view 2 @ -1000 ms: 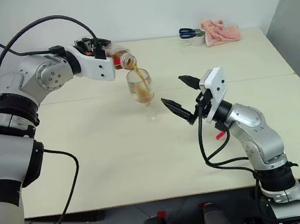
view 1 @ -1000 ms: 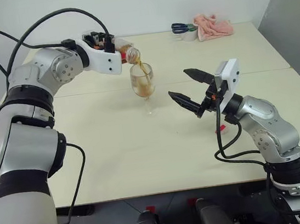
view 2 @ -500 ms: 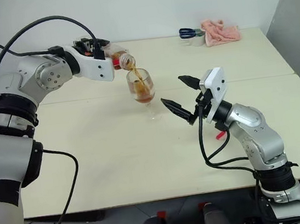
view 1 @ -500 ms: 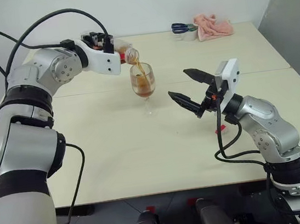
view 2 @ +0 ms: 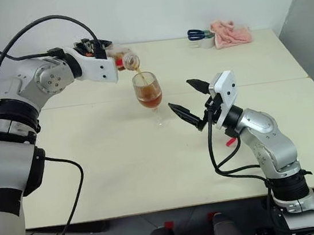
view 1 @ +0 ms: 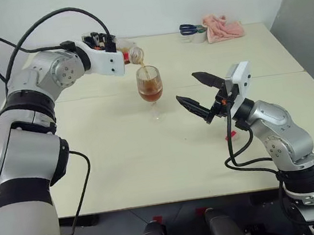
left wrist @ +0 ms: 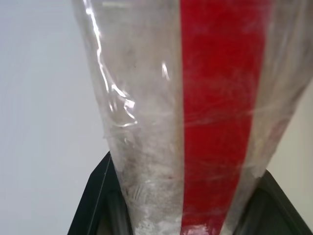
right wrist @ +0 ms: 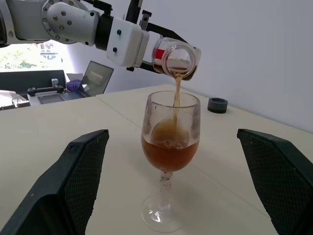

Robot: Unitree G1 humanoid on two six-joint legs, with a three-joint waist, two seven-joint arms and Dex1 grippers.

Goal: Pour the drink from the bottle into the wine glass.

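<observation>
Since one second ago, the bottle (view 1: 131, 53) in my left gripper (view 1: 114, 46) has tipped a little more, and the drink (view 1: 151, 94) stands higher in the wine glass (view 1: 150, 89). My left gripper is closed around the bottle, which I hold almost on its side above the far left part of the worktop (view 1: 151, 164), with the mouth just over the rim of the glass. In the left wrist view the clear bottle with its red label strip (left wrist: 220, 112) sits between my black fingers (left wrist: 95, 205). A thin stream falls from the mouth into the bowl. The wine glass stands upright near the middle of the worktop, about half full of amber liquid. To its right my right gripper (view 1: 195, 93) hovers near the glass with fingers spread wide, holding nothing. At the far right edge lie scissors (view 1: 189, 29) and a pink cloth (view 1: 223, 27).
</observation>
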